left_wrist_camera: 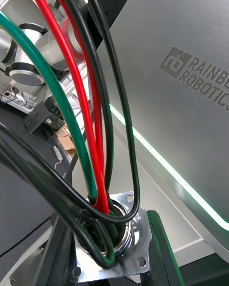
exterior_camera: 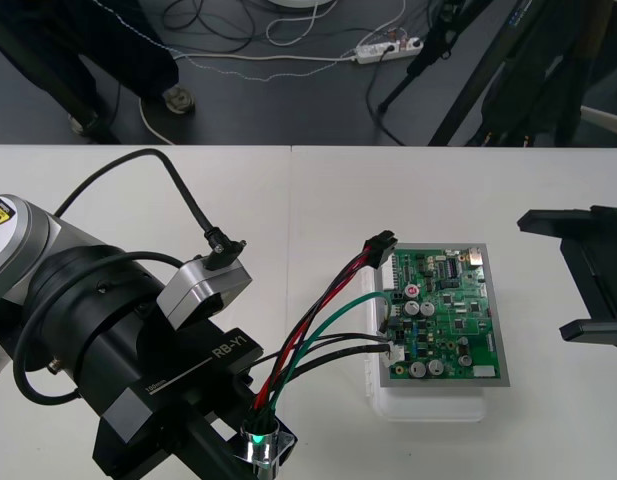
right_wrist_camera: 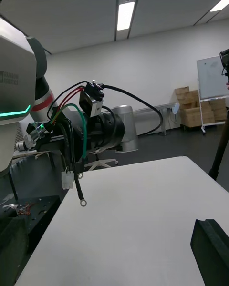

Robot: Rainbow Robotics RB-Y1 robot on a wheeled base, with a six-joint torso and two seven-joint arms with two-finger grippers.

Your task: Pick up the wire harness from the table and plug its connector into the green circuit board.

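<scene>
My left gripper [exterior_camera: 265, 447] is near the table's front edge, shut on the harness's round metal socket [exterior_camera: 258, 440]. In the left wrist view its black fingers [left_wrist_camera: 160, 252] clamp the socket's square flange [left_wrist_camera: 125, 262]. Red, black and green wires [exterior_camera: 323, 315] arch up from the socket towards the green circuit board [exterior_camera: 450, 312] on its white base [exterior_camera: 428, 405]. The small black plug [exterior_camera: 380, 243] hangs at the board's far left corner; I cannot tell whether it touches the board. A white connector [exterior_camera: 394, 351] dangles by the board's left edge. My right gripper [exterior_camera: 543, 275] is moving, open, at the right.
The left arm's thick black body [exterior_camera: 108, 350] and its cable [exterior_camera: 158, 170] cover the table's front left. In the right wrist view the wires [right_wrist_camera: 76, 124], a white connector [right_wrist_camera: 67, 178] and a ring terminal [right_wrist_camera: 83, 202] hang from the left arm over the pale table [right_wrist_camera: 143, 219].
</scene>
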